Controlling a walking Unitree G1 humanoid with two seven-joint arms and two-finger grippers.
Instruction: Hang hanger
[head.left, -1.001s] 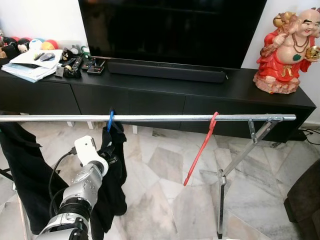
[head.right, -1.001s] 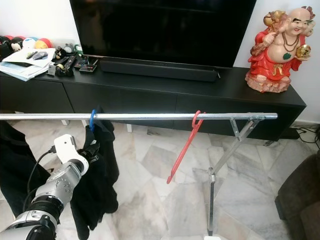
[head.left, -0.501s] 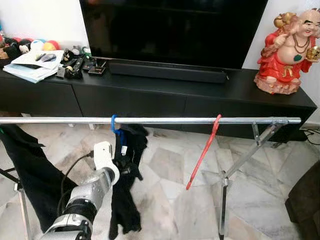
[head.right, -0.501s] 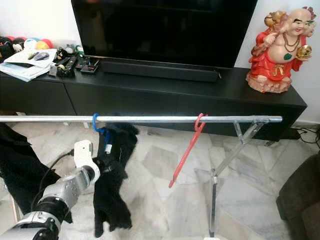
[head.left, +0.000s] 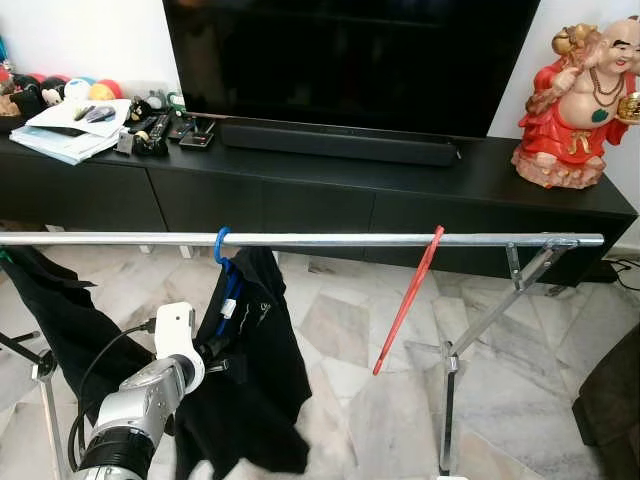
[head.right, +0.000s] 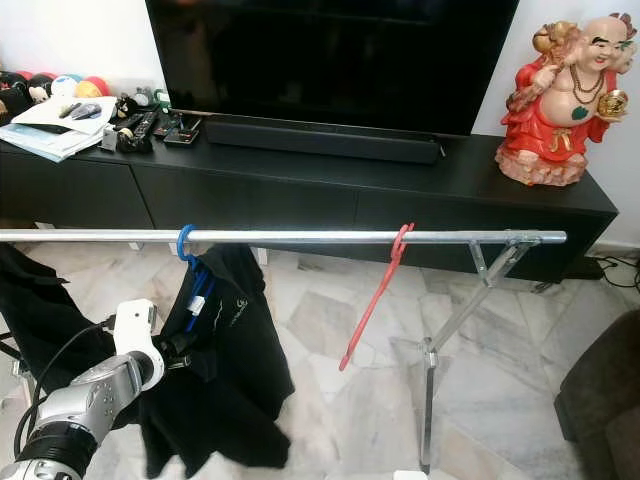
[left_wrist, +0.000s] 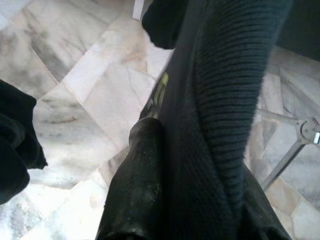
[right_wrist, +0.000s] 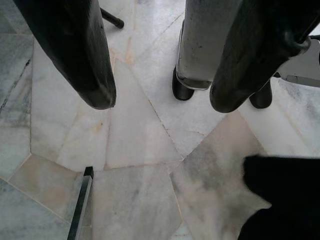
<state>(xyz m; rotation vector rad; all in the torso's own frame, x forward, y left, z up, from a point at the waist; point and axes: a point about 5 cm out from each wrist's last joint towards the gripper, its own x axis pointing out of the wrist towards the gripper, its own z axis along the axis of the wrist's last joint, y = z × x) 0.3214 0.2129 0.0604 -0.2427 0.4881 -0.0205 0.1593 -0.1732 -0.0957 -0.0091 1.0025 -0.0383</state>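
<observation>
A metal rail (head.left: 330, 240) runs across the scene in front of a black TV cabinet (head.left: 300, 190). A blue hanger (head.left: 222, 262) is hooked over the rail left of its middle and carries a black garment (head.left: 255, 380), which hangs down to just above the marble floor (head.left: 350, 400). The left gripper (head.left: 215, 352) is raised beside the garment, below the rail, with its tips against the fabric; in the left wrist view one black finger (left_wrist: 135, 190) lies pressed along the dark knitted cloth, so the gripper is clenched on the garment (the second finger is hidden behind the fabric). A red hanger (head.left: 408, 300), bare, hangs tilted from the rail further right, well apart from the blue one. Another dark garment (head.left: 60, 320) hangs at the rail's left end. The right gripper (right_wrist: 160, 102) hangs low over the floor, its two fingers spread apart and holding nothing. A red figurine (head.left: 575, 95) stands on the cabinet's right end; papers (head.left: 65, 130) lie on its left end
</observation>
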